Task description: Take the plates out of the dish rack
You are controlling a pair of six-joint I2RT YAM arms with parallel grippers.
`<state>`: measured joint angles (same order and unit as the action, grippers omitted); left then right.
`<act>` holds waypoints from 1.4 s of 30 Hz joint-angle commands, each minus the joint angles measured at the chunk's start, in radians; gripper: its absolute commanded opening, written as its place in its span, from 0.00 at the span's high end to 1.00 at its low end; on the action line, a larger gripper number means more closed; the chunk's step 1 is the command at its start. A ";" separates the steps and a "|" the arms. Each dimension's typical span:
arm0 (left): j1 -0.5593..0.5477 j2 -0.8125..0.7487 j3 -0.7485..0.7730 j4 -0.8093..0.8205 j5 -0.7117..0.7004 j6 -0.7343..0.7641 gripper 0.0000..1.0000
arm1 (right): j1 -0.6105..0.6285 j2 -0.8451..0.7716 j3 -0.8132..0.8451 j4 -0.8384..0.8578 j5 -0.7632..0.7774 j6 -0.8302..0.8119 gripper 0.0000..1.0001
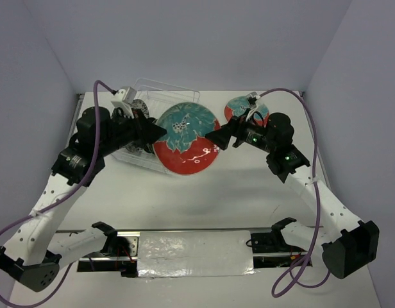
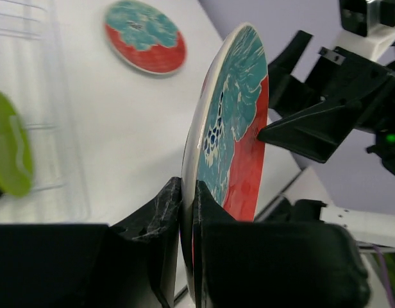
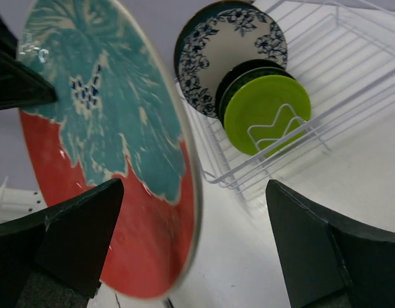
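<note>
Where both arms rise from the near edge of the table (image 1: 249, 192) and bend inward at the elbow, their wrists point at each other across the middle. The left gripper (image 2: 188, 192) is clamped on the rim of the large red-teal plate (image 1: 184, 138), one finger on each face. The right gripper (image 1: 213, 138) faces the opposite rim with its jaws spread wide, one finger to either side of the plate's edge and neither touching it.

The plate stands on edge between the two grippers, tilted so its patterned face looks up and toward the near side, its width running left to right. It seems lifted off the table, though I can't be sure its lower edge is free.

Farther back on the left sits the dish rack (image 3: 326, 64), with a white-blue floral plate (image 3: 229, 51) and a lime green plate (image 3: 265, 109) upright in its tines. On the far right, a second red-teal plate (image 1: 239, 106) lies flat on the table.
</note>
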<state>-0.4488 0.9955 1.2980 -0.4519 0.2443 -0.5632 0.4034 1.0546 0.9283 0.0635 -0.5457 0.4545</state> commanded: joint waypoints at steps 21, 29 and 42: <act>0.007 0.045 0.107 -0.088 -0.396 0.070 0.00 | -0.478 0.123 -0.056 0.141 0.016 0.351 1.00; 0.006 -0.026 -0.065 -0.137 -0.407 0.184 0.00 | -0.591 0.580 0.196 0.206 0.096 0.513 1.00; 0.005 -0.103 -0.163 -0.123 -0.378 0.244 0.01 | -0.604 1.064 0.650 0.144 0.016 0.538 0.95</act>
<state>-0.4438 0.9100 1.1385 -0.6212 -0.1513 -0.3500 -0.1993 2.1258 1.4704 0.0875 -0.4335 0.9367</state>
